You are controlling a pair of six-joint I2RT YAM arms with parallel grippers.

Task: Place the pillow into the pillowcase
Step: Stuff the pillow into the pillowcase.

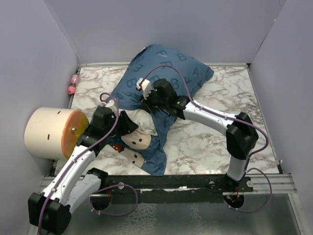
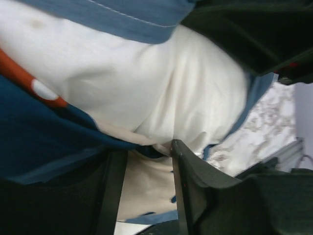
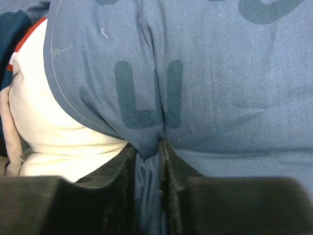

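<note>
The blue lettered pillowcase point(image 1: 166, 63) lies plump across the middle of the marble table, its open end toward the arms. The white pillow point(image 1: 144, 118) bulges out of that mouth. My right gripper point(image 1: 148, 98) rests on top of the case, shut on a pinched fold of the blue pillowcase point(image 3: 220, 98) close to its stitched hem, with the pillow point(image 3: 54, 132) showing to the left. My left gripper point(image 1: 128, 125) is at the mouth, its jaws apart, and the pillow point(image 2: 146, 83) presses against the left gripper point(image 2: 146, 149). The pillowcase hem point(image 2: 137, 19) runs above.
A cream cylinder with an orange end face point(image 1: 51, 132) sits at the left table edge beside my left arm. A small pink bottle point(image 1: 73, 84) lies by the left wall. Grey walls close three sides. A metal rail point(image 1: 186, 181) runs along the near edge of the table point(image 1: 210, 142).
</note>
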